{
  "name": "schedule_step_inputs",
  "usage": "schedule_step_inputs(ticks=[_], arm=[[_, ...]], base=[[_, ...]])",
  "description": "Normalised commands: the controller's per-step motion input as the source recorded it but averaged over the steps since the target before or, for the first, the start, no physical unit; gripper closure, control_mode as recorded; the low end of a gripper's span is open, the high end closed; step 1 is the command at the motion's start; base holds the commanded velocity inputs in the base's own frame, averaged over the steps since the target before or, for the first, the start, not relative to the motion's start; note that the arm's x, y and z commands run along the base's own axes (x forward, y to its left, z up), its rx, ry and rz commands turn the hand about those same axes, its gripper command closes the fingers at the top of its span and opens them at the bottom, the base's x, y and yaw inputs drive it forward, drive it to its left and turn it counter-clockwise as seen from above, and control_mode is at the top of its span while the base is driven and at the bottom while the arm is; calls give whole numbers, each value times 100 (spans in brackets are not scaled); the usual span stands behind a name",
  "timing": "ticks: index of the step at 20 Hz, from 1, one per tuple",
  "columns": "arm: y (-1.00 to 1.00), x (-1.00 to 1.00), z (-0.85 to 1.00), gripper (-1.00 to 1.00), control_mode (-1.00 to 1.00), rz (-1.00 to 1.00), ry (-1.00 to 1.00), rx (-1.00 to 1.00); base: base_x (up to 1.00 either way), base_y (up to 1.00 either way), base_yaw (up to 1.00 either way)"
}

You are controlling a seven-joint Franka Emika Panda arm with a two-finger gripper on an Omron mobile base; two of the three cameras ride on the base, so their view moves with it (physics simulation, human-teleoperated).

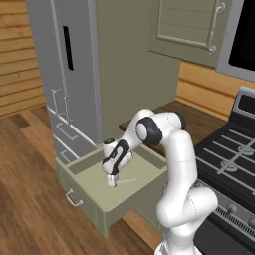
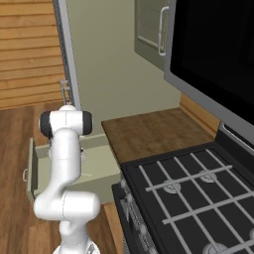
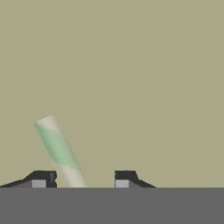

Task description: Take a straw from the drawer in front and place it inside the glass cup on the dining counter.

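Tool low in open sage drawer, jaws apart astride straw, maybe touching; wood floor w/ fridge behind

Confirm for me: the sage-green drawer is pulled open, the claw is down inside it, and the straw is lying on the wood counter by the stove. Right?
Not quite. The straw lies in the drawer, on its floor between the claw's fingertips, as the hand view shows. The drawer is open and the claw is down inside it.

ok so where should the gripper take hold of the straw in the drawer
Grip the straw across its thin shaft near the middle, coming straight down from above: it lies flat on the open drawer floor, and the gripper already straddles one end, fingertips either side.
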Motion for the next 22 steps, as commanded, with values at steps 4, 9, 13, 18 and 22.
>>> schedule_step_inputs(ticks=[4,9,13,18,22], arm=[[3,0,-49,100,-100,0,0,0],[3,0,-34,100,-100,0,0,0],[0,0,-4,100,-100,0,-1,0],[1,1,6,100,-100,0,0,0],[5,0,62,100,-100,0,-1,6]], base=[[0,0,0],[0,0,0],[0,0,0],[0,0,0],[0,0,0]])
